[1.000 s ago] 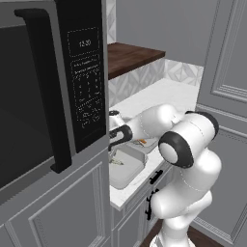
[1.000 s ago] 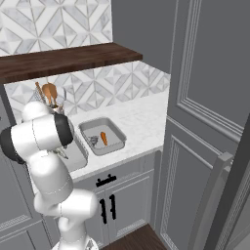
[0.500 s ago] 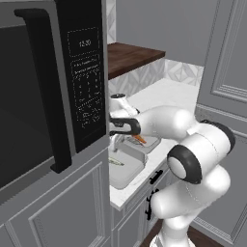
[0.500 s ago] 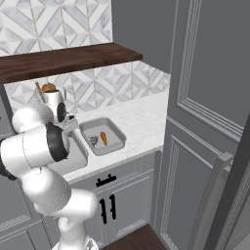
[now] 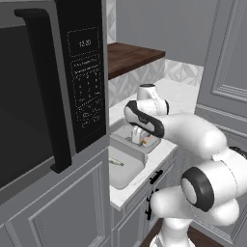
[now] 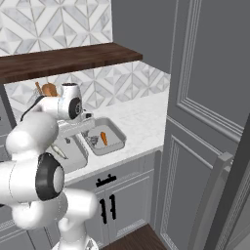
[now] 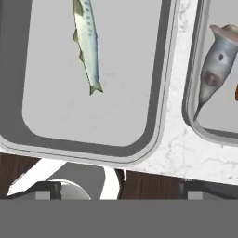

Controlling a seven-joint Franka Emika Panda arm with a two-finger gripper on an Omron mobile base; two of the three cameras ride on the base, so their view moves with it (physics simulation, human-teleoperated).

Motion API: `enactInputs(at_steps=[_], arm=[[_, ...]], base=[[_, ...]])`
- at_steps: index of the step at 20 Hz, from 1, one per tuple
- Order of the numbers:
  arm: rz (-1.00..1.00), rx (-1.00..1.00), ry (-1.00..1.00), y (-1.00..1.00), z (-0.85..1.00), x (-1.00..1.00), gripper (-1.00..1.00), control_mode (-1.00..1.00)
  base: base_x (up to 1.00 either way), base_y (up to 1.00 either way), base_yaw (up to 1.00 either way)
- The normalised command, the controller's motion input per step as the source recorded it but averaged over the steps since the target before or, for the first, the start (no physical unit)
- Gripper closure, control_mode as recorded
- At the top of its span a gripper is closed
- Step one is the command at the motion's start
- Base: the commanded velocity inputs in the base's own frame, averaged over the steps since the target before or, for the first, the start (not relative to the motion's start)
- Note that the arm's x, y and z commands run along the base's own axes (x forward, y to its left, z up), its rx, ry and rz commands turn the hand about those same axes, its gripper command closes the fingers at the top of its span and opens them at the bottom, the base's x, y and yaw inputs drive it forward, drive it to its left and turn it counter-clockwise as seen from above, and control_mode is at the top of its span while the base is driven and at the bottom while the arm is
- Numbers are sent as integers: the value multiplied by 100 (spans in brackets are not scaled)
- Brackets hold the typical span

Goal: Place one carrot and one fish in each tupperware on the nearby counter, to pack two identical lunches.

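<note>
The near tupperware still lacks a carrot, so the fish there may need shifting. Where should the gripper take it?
Grip the fish across its thicker mid-body, coming straight down from above. It lies flat and alone on the tupperware's floor, long and slim, so the narrow width suits the fingers; the thin tail would slip.

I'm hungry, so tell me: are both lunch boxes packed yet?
Almost. One tupperware already has a grey fish and a carrot. The other tupperware has only a long green fish. The gripper is open and empty. One more carrot is still needed there.
</note>
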Motion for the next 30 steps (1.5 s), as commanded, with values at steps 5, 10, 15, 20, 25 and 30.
enactInputs(at_steps=[5,10,15,20,25,30], arm=[[-18,1,1,-52,15,-94,-100,-100],[-27,7,0,-25,27,-100,-100,-100],[-41,13,4,-33,45,-100,-100,-100],[-34,7,6,-49,95,-87,-100,-100],[-16,-9,-21,-10,77,-57,-100,-100],[-11,-12,-38,9,36,-76,-100,-100]], base=[[0,0,0],[0,0,0],[0,0,0],[0,0,0],[0,0,0],[0,0,0]])
